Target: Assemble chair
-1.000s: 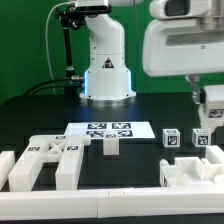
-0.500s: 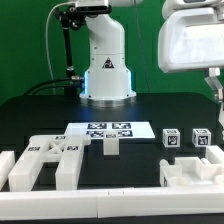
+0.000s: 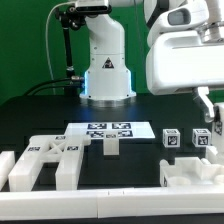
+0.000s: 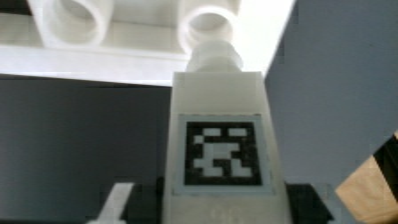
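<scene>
In the wrist view a white chair post (image 4: 222, 120) with a black-and-white tag runs straight out from my gripper (image 4: 222, 208). The gripper is shut on it, with a finger on each side of its near end. The post's round peg end (image 4: 210, 28) lies close to a white chair part with round holes (image 4: 98, 30). In the exterior view my gripper (image 3: 205, 104) hangs at the right, above the white slab part (image 3: 190, 170). The X-braced panel (image 3: 45, 160) lies at the front left. A short post (image 3: 111, 146) stands near the middle.
The marker board (image 3: 108, 129) lies flat in front of the robot base (image 3: 105, 75). Two small tagged blocks (image 3: 171, 138) (image 3: 203, 137) stand at the right, behind the slab. A long white border rail (image 3: 110, 203) runs along the front edge.
The arm's head swung up and toward the exterior view's right half a second ago, then came back left and down to about where it was. The parts on the table have not moved.
</scene>
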`<state>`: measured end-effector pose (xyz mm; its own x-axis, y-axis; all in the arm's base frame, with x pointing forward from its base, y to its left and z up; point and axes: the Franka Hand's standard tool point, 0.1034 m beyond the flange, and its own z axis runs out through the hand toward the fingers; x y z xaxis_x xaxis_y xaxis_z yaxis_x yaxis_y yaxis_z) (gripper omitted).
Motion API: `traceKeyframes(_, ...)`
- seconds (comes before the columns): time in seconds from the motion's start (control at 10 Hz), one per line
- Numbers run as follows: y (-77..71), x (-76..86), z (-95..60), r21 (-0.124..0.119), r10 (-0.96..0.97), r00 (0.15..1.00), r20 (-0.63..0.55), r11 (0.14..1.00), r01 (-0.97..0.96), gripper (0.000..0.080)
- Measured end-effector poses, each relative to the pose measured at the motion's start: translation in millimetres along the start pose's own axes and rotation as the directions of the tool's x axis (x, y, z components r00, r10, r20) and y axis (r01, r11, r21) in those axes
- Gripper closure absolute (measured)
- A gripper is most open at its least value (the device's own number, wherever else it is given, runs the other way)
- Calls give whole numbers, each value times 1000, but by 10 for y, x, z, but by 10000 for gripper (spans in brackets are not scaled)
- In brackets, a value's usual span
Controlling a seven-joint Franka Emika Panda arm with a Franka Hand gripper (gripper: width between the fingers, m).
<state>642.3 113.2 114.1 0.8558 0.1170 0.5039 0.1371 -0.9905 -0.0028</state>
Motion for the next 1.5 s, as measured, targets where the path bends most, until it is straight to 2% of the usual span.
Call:
traceKeyframes(0.2, -84, -47, 80, 4, -10, 1000, 6, 1000, 10, 512)
traceKeyframes(0.5, -55, -57, 172, -2, -15, 1000, 11, 1000, 15, 512)
traceKeyframes(0.7, -61, -41, 181, -1, -16, 1000, 10, 1000, 16, 512)
traceKeyframes(1.2, -71, -199, 327, -2, -19, 999, 31, 1000, 19, 512)
traceKeyframes(1.5, -74, -197, 338, -3, -10, 1000, 2, 1000, 10, 512)
